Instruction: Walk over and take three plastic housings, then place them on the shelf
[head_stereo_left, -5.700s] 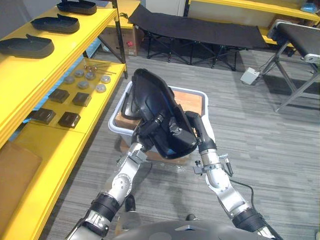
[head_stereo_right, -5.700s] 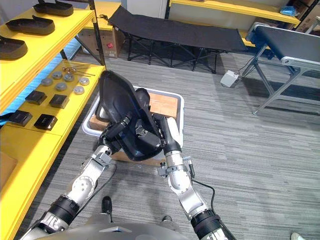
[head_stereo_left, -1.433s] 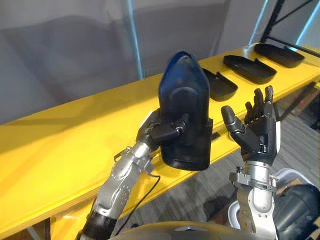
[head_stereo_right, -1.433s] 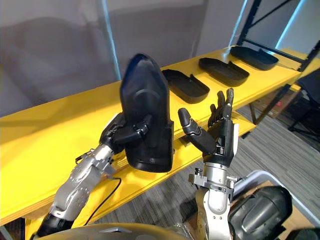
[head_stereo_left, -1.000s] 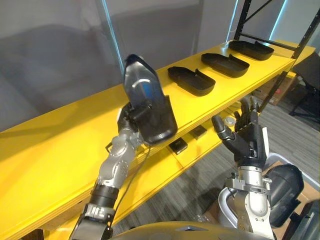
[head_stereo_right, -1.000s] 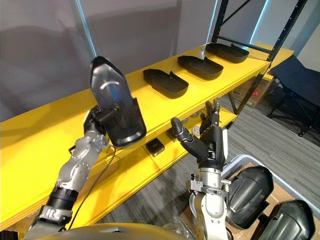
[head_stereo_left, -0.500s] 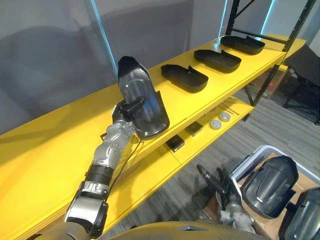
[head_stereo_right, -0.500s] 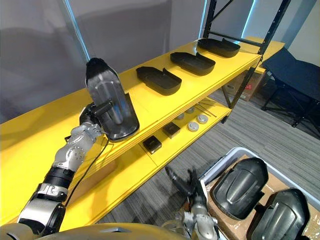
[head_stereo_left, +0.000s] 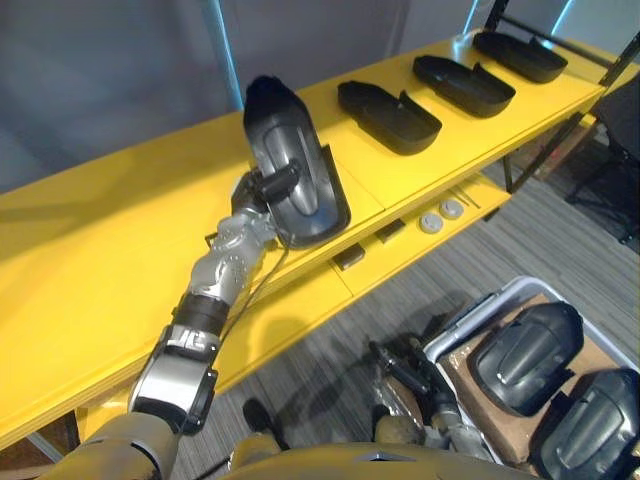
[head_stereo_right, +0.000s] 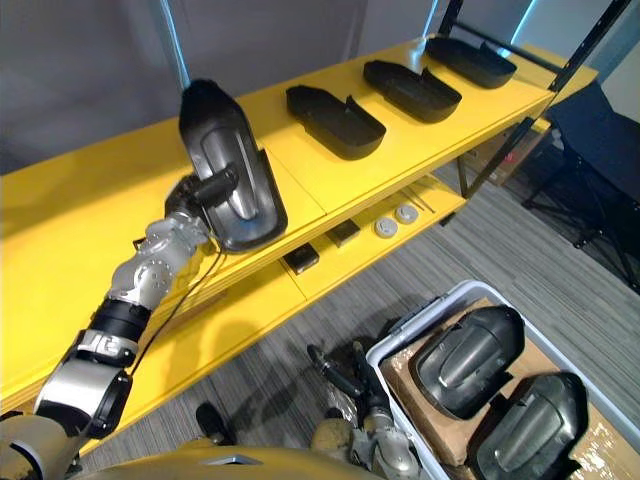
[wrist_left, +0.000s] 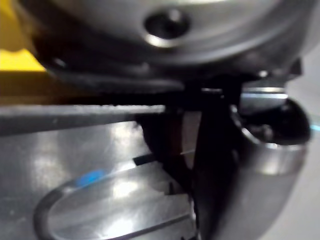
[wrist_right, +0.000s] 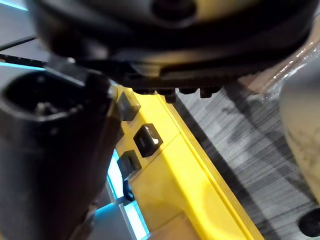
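My left hand (head_stereo_left: 258, 196) is shut on a black plastic housing (head_stereo_left: 296, 170), its thumb across the inner ridge. The housing stands tilted with its lower end just over the front of the yellow top shelf (head_stereo_left: 120, 250); its glossy inside fills the left wrist view (wrist_left: 95, 165). Three more housings (head_stereo_left: 388, 102) (head_stereo_left: 463, 85) (head_stereo_left: 520, 57) lie in a row farther right along that shelf. My right hand (head_stereo_right: 345, 378) hangs low near the floor beside the bin, fingers straight and empty.
A white bin (head_stereo_right: 420, 318) at the lower right holds two more housings (head_stereo_right: 465, 360) (head_stereo_right: 530, 425) on cardboard. The lower shelf carries small black blocks (head_stereo_left: 347, 258) and round metal discs (head_stereo_left: 440, 215). A black rack post (head_stereo_left: 560, 120) stands at the shelf's right end.
My right hand has dropped from chest height to low beside the bin. The left arm has reached farther out, keeping the housing over the shelf. The camera has tilted down.
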